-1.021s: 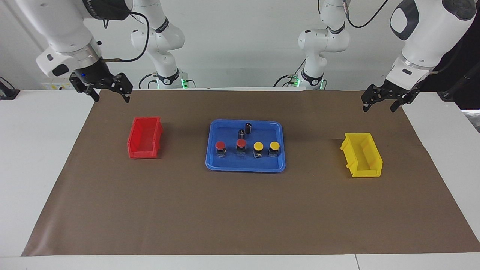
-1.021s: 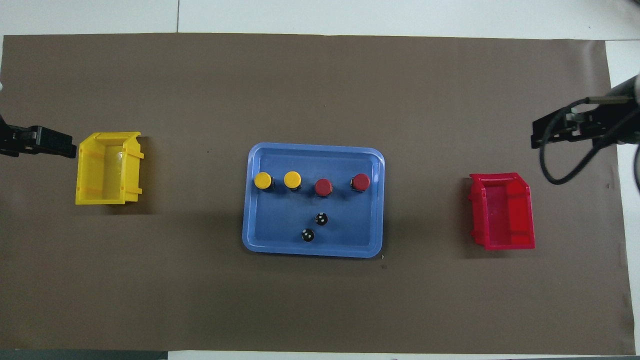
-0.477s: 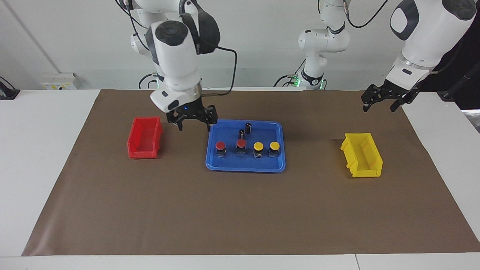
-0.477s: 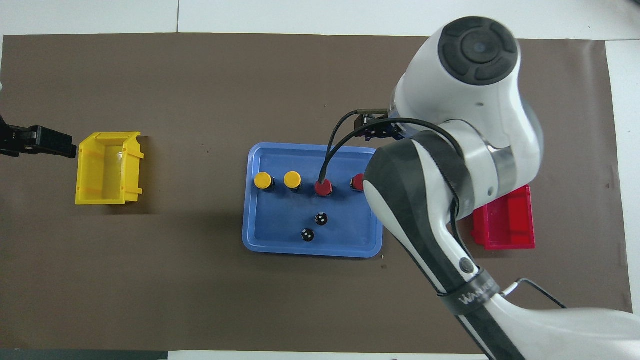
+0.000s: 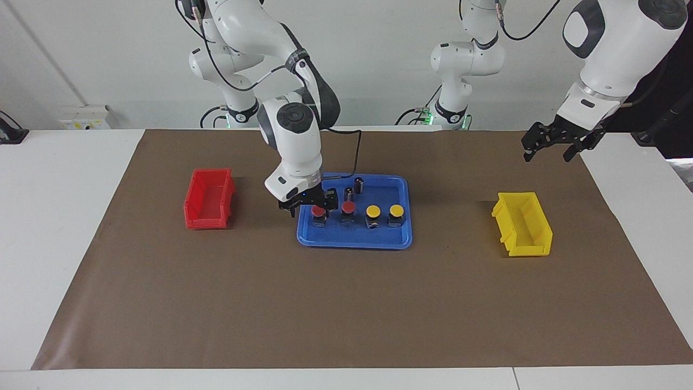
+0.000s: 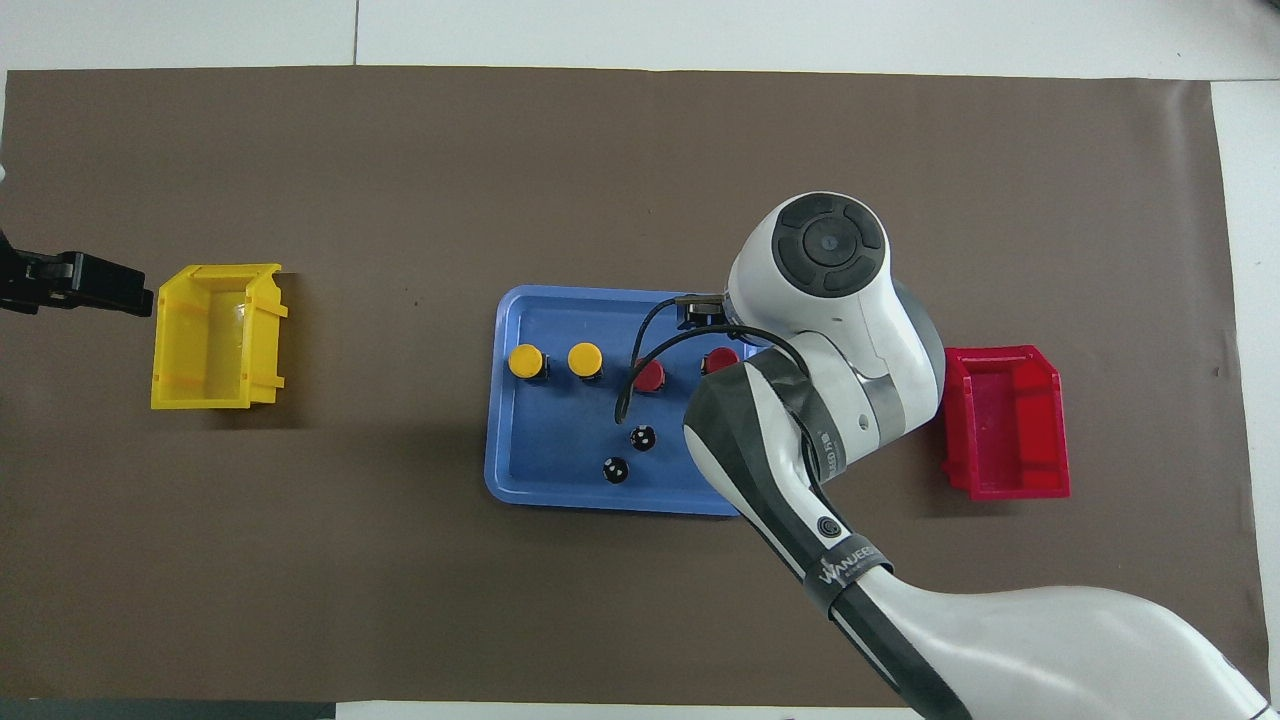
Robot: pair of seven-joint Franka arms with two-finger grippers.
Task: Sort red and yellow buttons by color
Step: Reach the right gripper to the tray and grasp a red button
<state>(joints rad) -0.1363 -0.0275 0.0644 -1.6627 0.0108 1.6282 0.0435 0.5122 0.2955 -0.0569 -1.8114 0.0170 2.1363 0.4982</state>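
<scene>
Four buttons stand in a row on a blue tray [image 5: 352, 239]: two red buttons [image 5: 348, 207] [image 6: 650, 377] toward the right arm's end, two yellow buttons [image 5: 373, 210] [image 5: 397, 210] toward the left arm's end. My right gripper [image 5: 313, 212] is above the tray, open, over the end red button [image 5: 319, 209]. In the overhead view the right arm hides part of that button [image 6: 720, 359]. My left gripper [image 5: 546, 147] hangs open above the table's edge at the left arm's end.
Two small dark cylinders [image 5: 359, 184] [image 5: 348, 193] stand in the tray nearer to the robots than the buttons. A red bin [image 5: 208, 198] sits toward the right arm's end of the brown mat, a yellow bin [image 5: 522, 223] toward the left arm's end.
My right arm swung from above the table's end over the red bin and came down to above the tray, over the end red button. The left arm has not moved.
</scene>
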